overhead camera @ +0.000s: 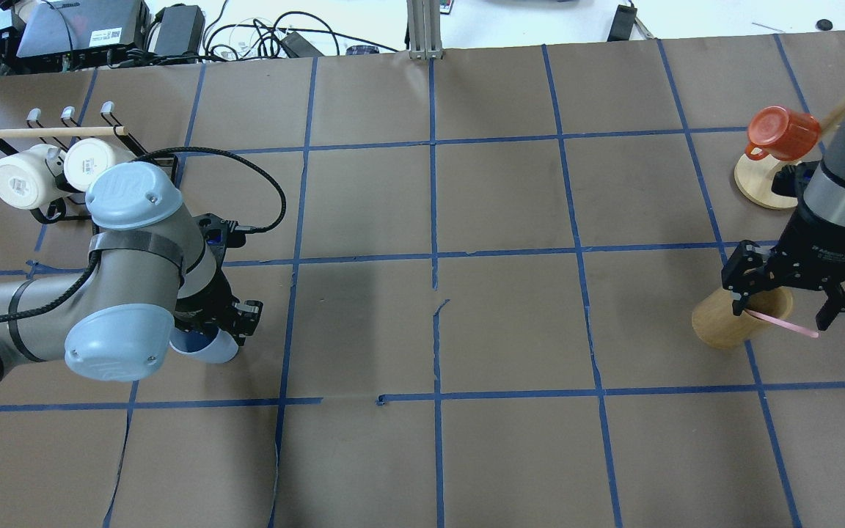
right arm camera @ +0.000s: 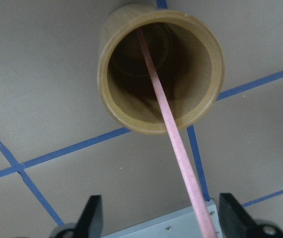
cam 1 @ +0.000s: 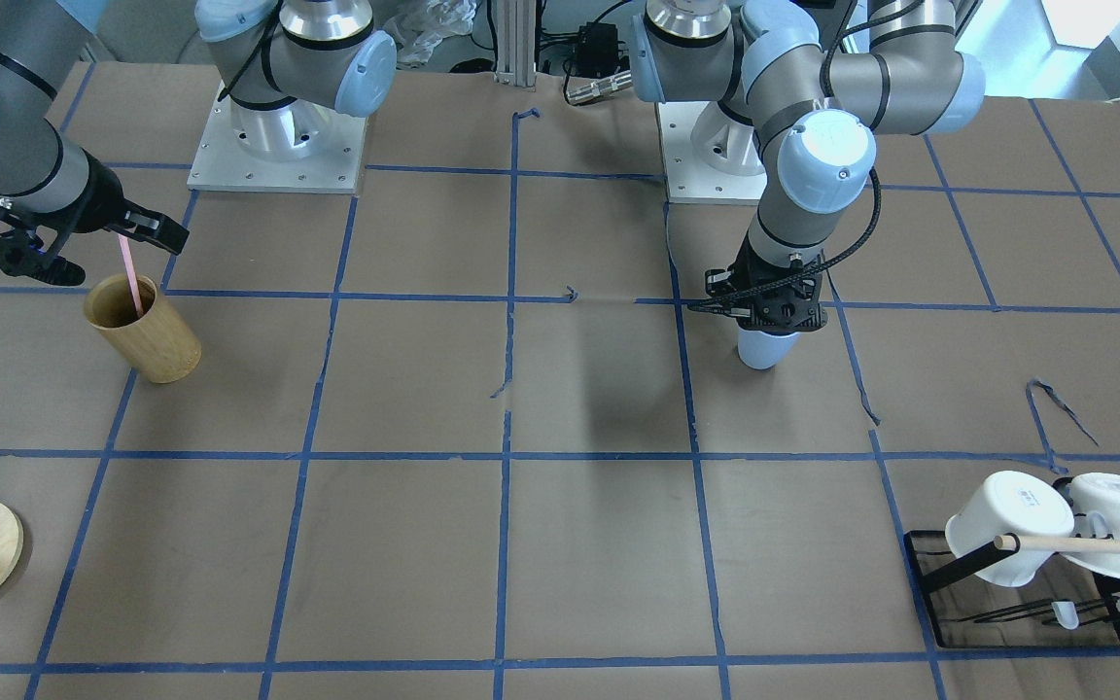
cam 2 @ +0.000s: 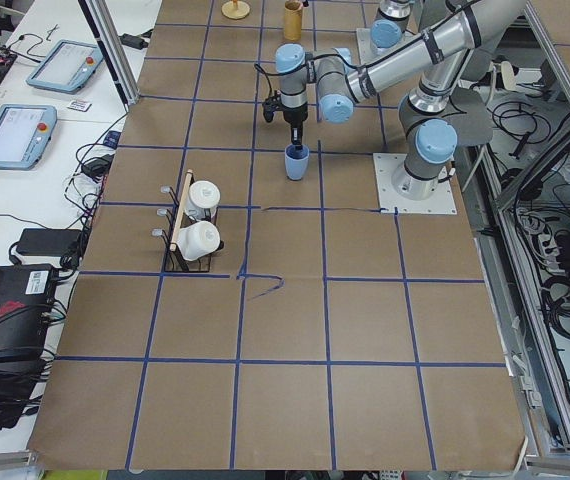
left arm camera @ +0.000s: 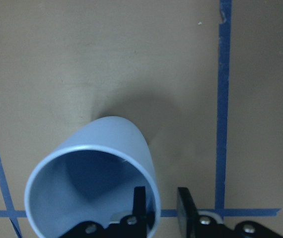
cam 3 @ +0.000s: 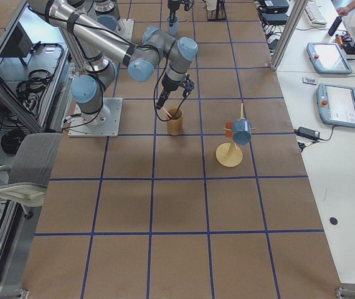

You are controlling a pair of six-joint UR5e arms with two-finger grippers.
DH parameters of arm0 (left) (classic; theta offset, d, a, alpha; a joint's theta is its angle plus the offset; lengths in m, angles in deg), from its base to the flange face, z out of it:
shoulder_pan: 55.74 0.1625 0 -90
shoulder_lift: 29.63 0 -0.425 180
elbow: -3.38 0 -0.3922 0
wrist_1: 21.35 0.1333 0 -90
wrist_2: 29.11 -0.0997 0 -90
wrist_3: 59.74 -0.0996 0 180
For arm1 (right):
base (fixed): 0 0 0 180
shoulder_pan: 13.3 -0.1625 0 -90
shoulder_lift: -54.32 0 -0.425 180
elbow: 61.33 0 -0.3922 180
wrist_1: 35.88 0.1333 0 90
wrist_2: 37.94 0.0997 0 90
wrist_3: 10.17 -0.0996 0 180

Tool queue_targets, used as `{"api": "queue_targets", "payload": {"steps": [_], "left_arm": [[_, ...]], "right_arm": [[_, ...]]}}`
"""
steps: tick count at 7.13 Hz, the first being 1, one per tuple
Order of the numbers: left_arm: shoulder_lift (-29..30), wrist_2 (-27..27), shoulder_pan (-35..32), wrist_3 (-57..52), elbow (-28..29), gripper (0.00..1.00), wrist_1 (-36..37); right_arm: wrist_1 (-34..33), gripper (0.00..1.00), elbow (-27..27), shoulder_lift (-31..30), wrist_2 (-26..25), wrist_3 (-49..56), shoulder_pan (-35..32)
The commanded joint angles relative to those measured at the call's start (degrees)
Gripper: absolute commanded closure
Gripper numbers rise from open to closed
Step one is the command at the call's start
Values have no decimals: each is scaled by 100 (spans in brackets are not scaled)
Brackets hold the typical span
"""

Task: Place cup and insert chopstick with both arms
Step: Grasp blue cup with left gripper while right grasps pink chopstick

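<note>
Both grasps are just beginning; what is left is closing on the cup and the chopstick and lifting them. The light blue plastic cup (left arm camera: 106,144) stands mouth up on the brown paper-covered table (left arm camera: 131,49). The left gripper (left arm camera: 160,198) straddles its rim, jaws narrowly parted, apparently clear of the wall. Farther along, the thin pink chopstick (right arm camera: 156,89) leans steeply in the bamboo cylinder holder (right arm camera: 208,54), tip down, upper end between the wide-open, empty right gripper's (right arm camera: 166,213) jaws. Next, I judge: close both grippers, on the cup's rim and on the chopstick.

No legible text, label or number anywhere.
</note>
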Motion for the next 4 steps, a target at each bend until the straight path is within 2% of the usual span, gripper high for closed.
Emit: {"api": "queue_targets", "payload": {"steps": [1,2,3,4], "left_arm": [[-27,-144,-10,64,179,100,-43],[-1,-118,-19,587,494,100,-218],[147,-57,-71,1540,1010,100,-559],[279,91,-132,2464,1372,100,-989]], "right_arm": [[-54,68,-48,35,-22,300,28],[-72,72,-31,18,-83,529,98],[-72,93,-31,44,-275,549,107],[-20,100,-22,26,-277,541,107]]}}
